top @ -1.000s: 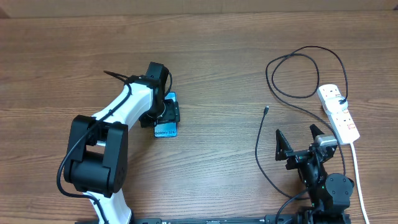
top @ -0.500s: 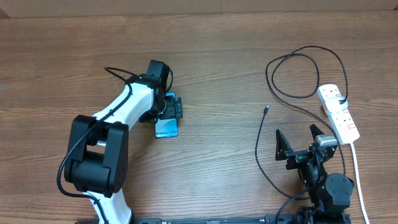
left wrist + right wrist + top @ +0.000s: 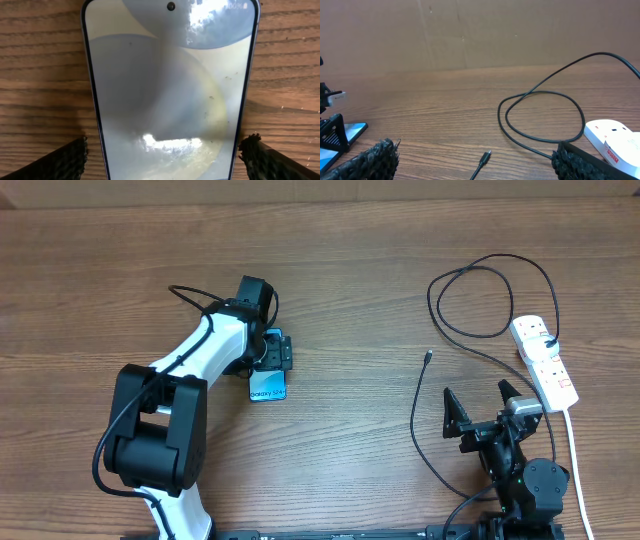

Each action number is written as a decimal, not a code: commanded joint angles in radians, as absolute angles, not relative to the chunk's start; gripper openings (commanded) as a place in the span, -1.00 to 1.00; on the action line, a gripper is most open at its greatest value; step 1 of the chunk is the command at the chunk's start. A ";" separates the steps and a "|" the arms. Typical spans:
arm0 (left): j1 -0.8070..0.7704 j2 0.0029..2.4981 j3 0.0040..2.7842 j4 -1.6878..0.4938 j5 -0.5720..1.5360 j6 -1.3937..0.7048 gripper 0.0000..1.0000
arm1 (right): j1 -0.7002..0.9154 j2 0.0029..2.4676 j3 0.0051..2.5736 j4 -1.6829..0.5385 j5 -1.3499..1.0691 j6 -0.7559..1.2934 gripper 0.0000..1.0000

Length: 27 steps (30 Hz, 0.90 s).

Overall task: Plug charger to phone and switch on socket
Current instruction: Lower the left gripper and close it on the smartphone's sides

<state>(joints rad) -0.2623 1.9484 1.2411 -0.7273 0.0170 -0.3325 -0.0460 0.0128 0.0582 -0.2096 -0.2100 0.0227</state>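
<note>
Now: left gripper straddles the phone, charger plug lies loose

Wood table (image 3: 360,240) under everything. Taking the phone (image 3: 267,388) as the marker: it lies flat, screen up, blue end with dark lettering poking out from under the left gripper (image 3: 272,352). The left arm (image 3: 190,360) reaches over it from the near side. On the left wrist view the phone fills the frame and one black fingertip (image 3: 70,157) sits on each long side. The jaws are apart, a strip of bare wood shows between the left pad and the phone's edge, and the other pad is just beside the opposite edge.

The right arm (image 3: 520,475) is well apart from the phone, down at the near edge. The right gripper (image 3: 480,412) hangs there with its jaws spread wide, nothing between them.

The socket (image 3: 543,360), a white strip, is farthest from the phone, beyond the right arm, with its white cord (image 3: 577,470) running to the near edge.

The charger (image 3: 413,410) loops black between phone and socket. Its small plug (image 3: 428,356) rests on the wood, well apart from the phone and touching no gripper.
</note>
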 commanded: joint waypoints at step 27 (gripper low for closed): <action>-0.283 2.069 1.190 -0.719 0.016 -0.292 0.72 | -0.046 0.003 0.068 -0.216 -0.210 0.018 1.00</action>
<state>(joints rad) -0.2817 1.9640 1.2407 -0.7097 -0.0292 -0.3061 -0.0460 0.0128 0.0582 -0.2100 -0.2100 0.0227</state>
